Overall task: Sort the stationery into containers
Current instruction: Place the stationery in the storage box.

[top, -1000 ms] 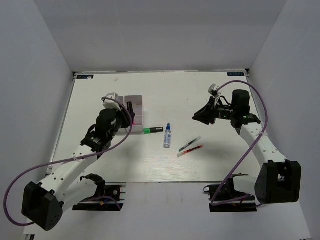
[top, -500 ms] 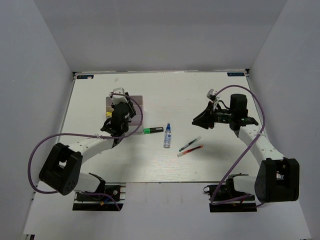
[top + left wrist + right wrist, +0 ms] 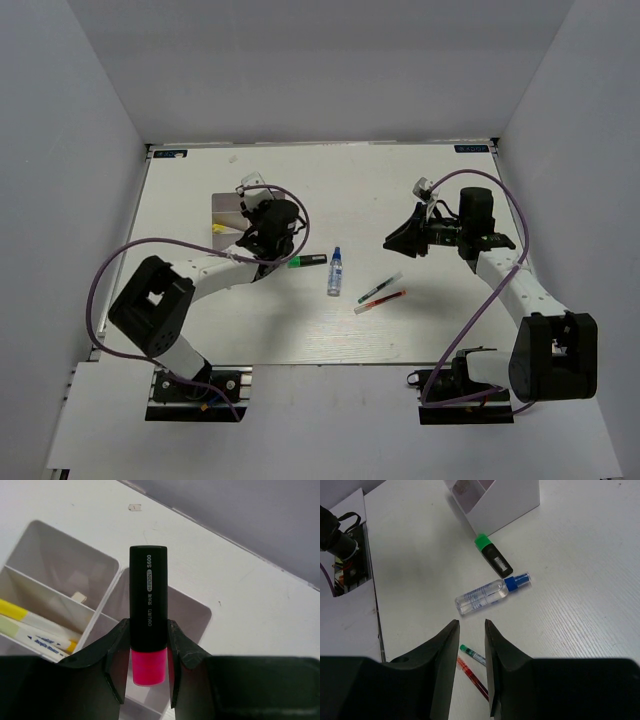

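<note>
Left end effector (image 3: 148, 632) is clamped on the marker (image 3: 148, 595), gripping it just above the pink cap with the black barrel sticking out ahead. Over the last second this arm has swung round above the tray (image 3: 55, 555). The wrist view now puts the marker over a compartment that looks bare. My read is that the carry is done and only the release is left.

The right end effector (image 3: 470, 625) has barely shifted. It hangs over the bench (image 3: 400, 190) with its jaws apart and nothing between them.

Still to be sorted on the bench are the highlighter (image 3: 493, 556), just beside the tray's corner, the tube (image 3: 487, 592) close by it, and two thin pens (image 3: 472, 655) lying side by side.

The marker is smooth, glossy plastic, flat-ended, with white print on the barrel. The tray is matt white plastic with thin walls and rounded corners. One cell holds yellow-ended pens, and another holds a small beige piece, probably an eraser (image 3: 77, 596). The tube is a clear cylinder with a blue cap and would likely roll if nudged. The highlighter is chunky and flat-sided, so it should stay put. The bench is white with a faint grain.
</note>
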Controlling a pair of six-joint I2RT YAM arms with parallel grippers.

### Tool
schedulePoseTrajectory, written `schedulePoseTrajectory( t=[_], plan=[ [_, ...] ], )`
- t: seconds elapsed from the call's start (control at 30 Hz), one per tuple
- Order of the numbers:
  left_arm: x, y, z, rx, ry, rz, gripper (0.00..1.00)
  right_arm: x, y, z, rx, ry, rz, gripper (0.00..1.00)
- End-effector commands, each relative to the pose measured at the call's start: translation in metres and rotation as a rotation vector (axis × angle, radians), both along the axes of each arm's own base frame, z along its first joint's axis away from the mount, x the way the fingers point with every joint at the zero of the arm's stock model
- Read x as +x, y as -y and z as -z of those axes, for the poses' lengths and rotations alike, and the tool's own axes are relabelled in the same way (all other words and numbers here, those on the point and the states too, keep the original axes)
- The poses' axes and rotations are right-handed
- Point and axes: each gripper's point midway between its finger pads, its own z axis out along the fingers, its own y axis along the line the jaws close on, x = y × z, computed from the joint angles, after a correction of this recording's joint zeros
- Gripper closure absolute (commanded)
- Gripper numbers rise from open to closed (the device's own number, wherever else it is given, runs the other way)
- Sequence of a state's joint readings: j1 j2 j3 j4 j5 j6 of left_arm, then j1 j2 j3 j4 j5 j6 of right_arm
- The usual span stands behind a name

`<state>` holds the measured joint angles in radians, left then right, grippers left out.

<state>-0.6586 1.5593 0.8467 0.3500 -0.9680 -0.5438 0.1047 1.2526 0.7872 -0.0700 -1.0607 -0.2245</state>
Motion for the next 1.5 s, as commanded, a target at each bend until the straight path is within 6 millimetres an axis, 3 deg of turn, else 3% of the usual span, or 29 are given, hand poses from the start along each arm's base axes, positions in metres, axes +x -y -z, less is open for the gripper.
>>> schedulePoseTrajectory(
  t=[0.0, 0.03, 0.3, 0.47, 0.57, 0.63, 0.77, 0.8, 0.9, 1.1, 1.3, 1.47],
  plan=[
    [-0.005, -0.01, -0.012, -0.047, 0.049, -0.188, 1.0, 0.001, -0.001, -0.005, 0.017, 0.036, -0.022, 0.67],
    [-0.011, -0.012, -0.001, -0.01, 0.028, -0.217, 1.0, 0.001, -0.001, -0.006, 0.019, 0.039, -0.023, 0.67],
    [-0.008, 0.003, 0.002, 0.021, 0.052, -0.278, 1.0, -0.003, -0.001, -0.005, 0.021, 0.032, -0.03, 0.67],
    [-0.011, 0.01, 0.018, 0.033, 0.03, -0.294, 0.99, -0.004, -0.001, -0.005, 0.024, 0.03, -0.034, 0.67],
    [-0.01, 0.011, 0.021, 0.03, 0.027, -0.297, 0.94, -0.005, -0.001, -0.005, 0.027, 0.029, -0.038, 0.67],
    [-0.01, 0.011, 0.025, 0.037, 0.021, -0.298, 0.84, -0.005, -0.001, -0.005, 0.027, 0.031, -0.04, 0.67],
    [-0.014, 0.017, 0.027, 0.026, 0.022, -0.285, 0.81, -0.006, -0.001, -0.006, 0.028, 0.032, -0.04, 0.64],
    [-0.016, 0.016, 0.028, 0.038, 0.013, -0.285, 0.74, -0.006, -0.001, -0.005, 0.027, 0.029, -0.041, 0.64],
    [-0.02, 0.017, 0.022, 0.038, 0.021, -0.283, 0.62, -0.006, -0.001, -0.005, 0.027, 0.032, -0.042, 0.63],
    [-0.023, 0.025, 0.001, 0.003, 0.046, -0.264, 0.46, -0.008, -0.001, -0.007, 0.027, 0.035, -0.046, 0.6],
    [-0.029, 0.028, -0.006, 0.004, 0.052, -0.251, 0.4, -0.01, 0.0, -0.006, 0.024, 0.032, -0.049, 0.58],
    [-0.034, 0.028, -0.038, -0.007, 0.064, -0.239, 0.39, -0.012, 0.001, -0.004, -0.003, 0.089, -0.072, 0.55]
  ],
)
